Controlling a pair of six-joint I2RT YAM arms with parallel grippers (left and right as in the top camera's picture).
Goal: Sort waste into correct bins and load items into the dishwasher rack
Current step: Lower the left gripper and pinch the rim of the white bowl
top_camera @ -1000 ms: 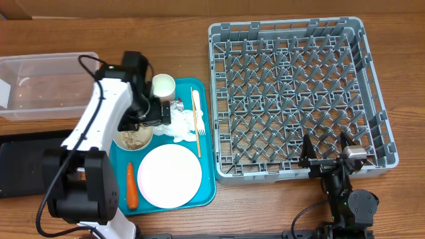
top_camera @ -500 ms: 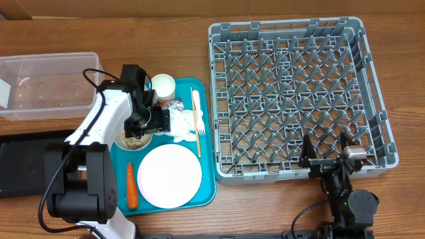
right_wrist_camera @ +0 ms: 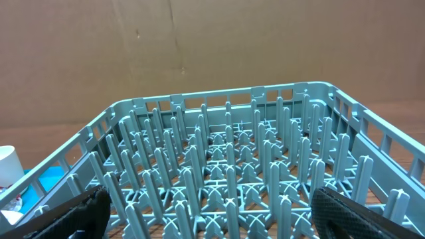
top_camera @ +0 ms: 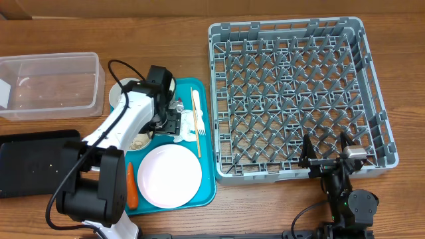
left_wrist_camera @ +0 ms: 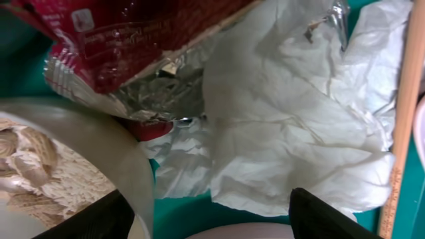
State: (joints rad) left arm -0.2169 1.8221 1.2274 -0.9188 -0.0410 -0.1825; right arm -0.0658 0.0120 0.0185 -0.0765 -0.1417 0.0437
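Crumpled white napkin [left_wrist_camera: 292, 126] lies just ahead, bowl rim btwn spread left fingers [left_wrist_camera: 323, 216].

**Crowded teal tray [top_camera: 207, 169], open rack [top_camera: 299, 99]**

The left gripper [left_wrist_camera: 206, 199], fingers spread, straddles the bowl rim, with the wrapper [left_wrist_camera: 126, 40], the napkin and the stick [left_wrist_camera: 408, 99] close around. Over the rack's pegs a gripper can pass freely.
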